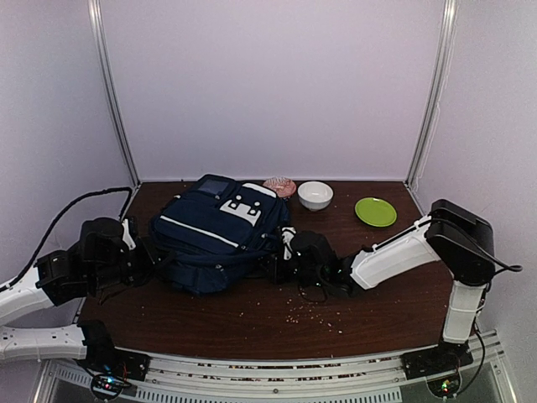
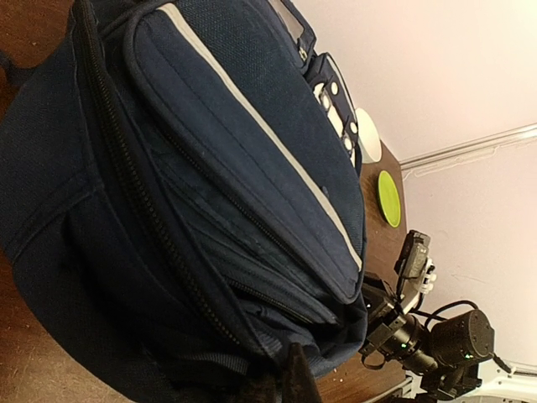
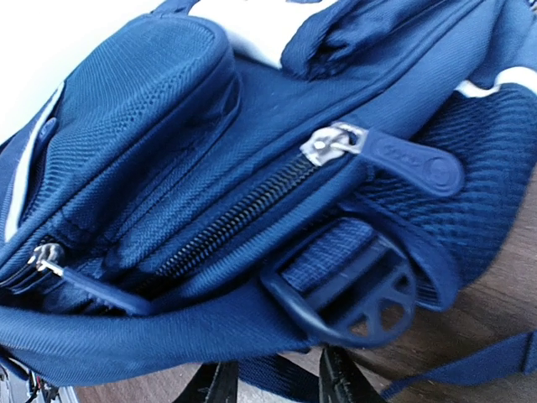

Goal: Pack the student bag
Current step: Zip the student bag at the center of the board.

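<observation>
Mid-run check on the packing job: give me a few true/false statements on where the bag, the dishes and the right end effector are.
1. The bag lies on the table, front facing up. True.
2. The bowl sits on the plate. False: it stands on the table beside the plate, apart from it.
3. The right end effector is at the bag's right side. True.
4. The plate is red. False: it is green.
5. The table is free of crumbs. False: crumbs lie scattered near its front edge.
</observation>
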`<state>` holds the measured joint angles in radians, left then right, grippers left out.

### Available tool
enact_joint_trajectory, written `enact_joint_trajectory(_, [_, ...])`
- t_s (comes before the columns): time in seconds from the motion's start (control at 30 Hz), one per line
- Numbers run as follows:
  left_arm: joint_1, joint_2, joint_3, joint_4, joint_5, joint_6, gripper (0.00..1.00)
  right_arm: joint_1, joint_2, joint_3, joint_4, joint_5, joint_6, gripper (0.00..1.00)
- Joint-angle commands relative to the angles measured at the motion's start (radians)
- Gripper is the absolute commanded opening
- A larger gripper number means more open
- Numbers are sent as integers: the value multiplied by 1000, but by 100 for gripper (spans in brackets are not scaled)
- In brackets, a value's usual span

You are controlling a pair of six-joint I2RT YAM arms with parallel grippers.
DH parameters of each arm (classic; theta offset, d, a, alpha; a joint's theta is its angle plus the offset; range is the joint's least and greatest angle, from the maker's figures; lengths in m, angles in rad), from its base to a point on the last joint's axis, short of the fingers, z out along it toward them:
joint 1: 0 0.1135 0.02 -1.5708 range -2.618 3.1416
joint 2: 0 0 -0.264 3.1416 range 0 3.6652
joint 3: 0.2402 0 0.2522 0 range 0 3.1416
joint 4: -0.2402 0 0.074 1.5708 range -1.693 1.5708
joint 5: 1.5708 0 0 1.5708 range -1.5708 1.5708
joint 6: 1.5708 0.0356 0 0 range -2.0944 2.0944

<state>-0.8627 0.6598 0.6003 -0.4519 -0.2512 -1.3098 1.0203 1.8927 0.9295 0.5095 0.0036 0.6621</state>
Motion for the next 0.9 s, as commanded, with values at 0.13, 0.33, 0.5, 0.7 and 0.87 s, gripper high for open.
enact_joint_trajectory(0.13, [4, -28, 73, 116, -15, 34, 0, -5, 52, 54, 32, -37, 7, 29])
enact_joint_trajectory(0.33, [4, -31, 74, 113, -16, 33, 0, -8, 59, 55, 32, -37, 4, 20])
enact_joint_trajectory(0.5, [4, -33, 73, 113, -19, 30, 0, -14, 68, 60, 27, -35, 4, 16])
enact_joint_trajectory(0.7, [4, -34, 70, 113, -25, 27, 0, -23, 84, 67, 38, -52, 5, 12])
enact_joint_trajectory(0.87, [4, -32, 70, 110, -23, 27, 0, -23, 82, 65, 45, -57, 5, 5])
